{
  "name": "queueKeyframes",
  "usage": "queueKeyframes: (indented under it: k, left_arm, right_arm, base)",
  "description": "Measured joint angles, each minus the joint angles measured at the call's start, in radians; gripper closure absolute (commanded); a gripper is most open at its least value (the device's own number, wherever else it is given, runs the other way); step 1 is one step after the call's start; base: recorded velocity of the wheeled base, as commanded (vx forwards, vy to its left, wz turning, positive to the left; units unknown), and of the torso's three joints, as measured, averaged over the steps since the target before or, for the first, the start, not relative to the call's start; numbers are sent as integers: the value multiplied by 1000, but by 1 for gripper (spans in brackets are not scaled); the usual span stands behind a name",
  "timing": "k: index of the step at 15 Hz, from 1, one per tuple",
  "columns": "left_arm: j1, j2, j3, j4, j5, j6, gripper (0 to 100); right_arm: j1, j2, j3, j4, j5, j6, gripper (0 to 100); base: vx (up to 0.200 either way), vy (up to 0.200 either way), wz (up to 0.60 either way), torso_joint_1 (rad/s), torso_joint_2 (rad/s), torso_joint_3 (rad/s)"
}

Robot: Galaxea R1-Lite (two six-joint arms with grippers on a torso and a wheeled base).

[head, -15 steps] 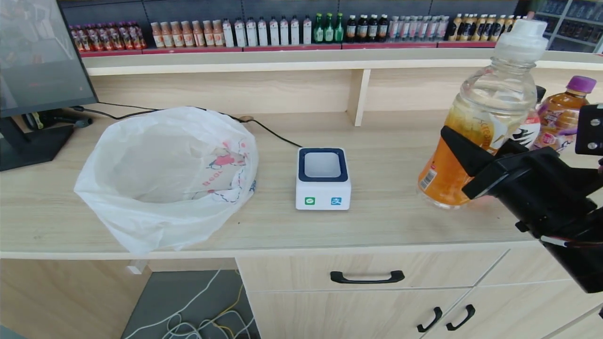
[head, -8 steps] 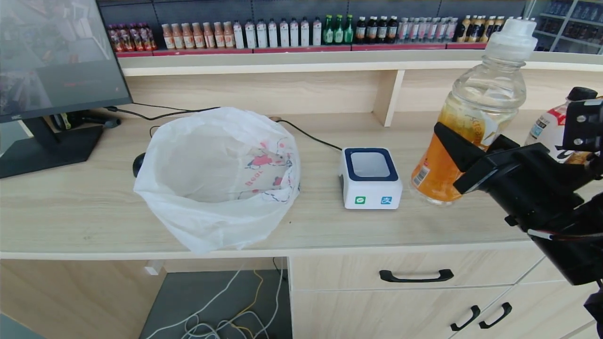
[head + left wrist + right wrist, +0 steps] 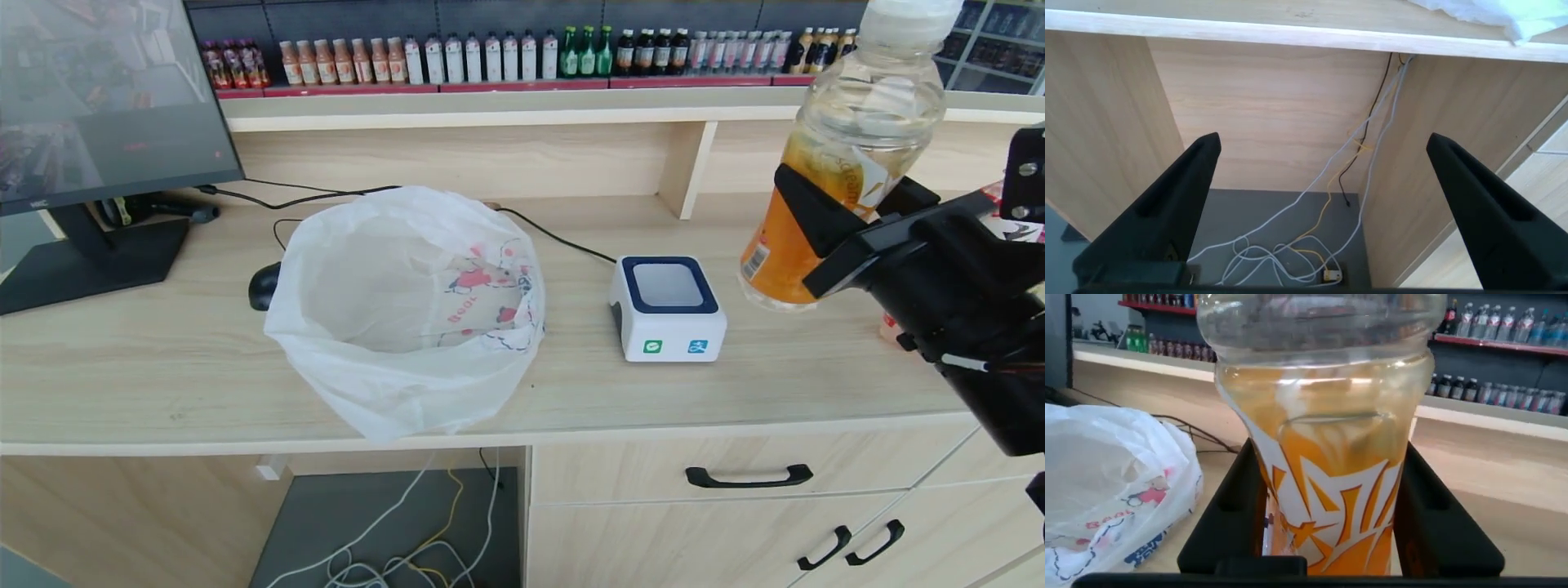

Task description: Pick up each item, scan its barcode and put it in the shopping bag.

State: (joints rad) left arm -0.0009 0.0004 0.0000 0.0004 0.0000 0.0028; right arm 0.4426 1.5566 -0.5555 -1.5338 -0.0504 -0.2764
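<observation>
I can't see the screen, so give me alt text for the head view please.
The right gripper holds an orange drink bottle just right of a white barcode scanner on the wooden counter. An open white shopping bag stands left of the scanner.

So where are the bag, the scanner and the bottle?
bag (image 3: 384, 396), head view, front wall.
scanner (image 3: 669, 287), head view, top window.
bottle (image 3: 869, 106), head view, clear upper body.

The right gripper (image 3: 845, 200) has lifted the orange bottle (image 3: 853, 114) nearer the scanner (image 3: 669, 309).
</observation>
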Motion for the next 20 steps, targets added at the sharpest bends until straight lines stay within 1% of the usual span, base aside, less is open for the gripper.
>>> queueKeyframes:
  k: [2,3,7,10,12,16,20]
  left_arm:
    - [1,0,0,0,0,-1,0]
    - [1,0,0,0,0,-1,0]
    - [1,0,0,0,0,0,0]
    - [1,0,0,0,0,0,0]
    - [1,0,0,0,0,-1,0]
    - [1,0,0,0,0,0,0]
    - [1,0,0,0,0,0,0]
  right_arm:
    - [0,14,-34,-2,59,-73,100]
    - [7,21,-41,-3,72,-103,100]
    - [59,78,-78,-5,86,-229,100]
    - [73,159,-165,-6,222,-316,100]
    - [74,215,-220,-6,269,-333,100]
    - [43,308,-303,-8,416,-362,100]
    - [-41,335,-317,-9,537,-423,100]
  base:
    - [0,0,0,0,0,0]
    - [0,0,0,0,0,0]
    - [0,0,0,0,0,0]
    - [0,0,0,0,0,0]
    - [0,0,0,0,0,0]
    - [0,0,0,0,0,0]
    - [0,0,0,0,0,0]
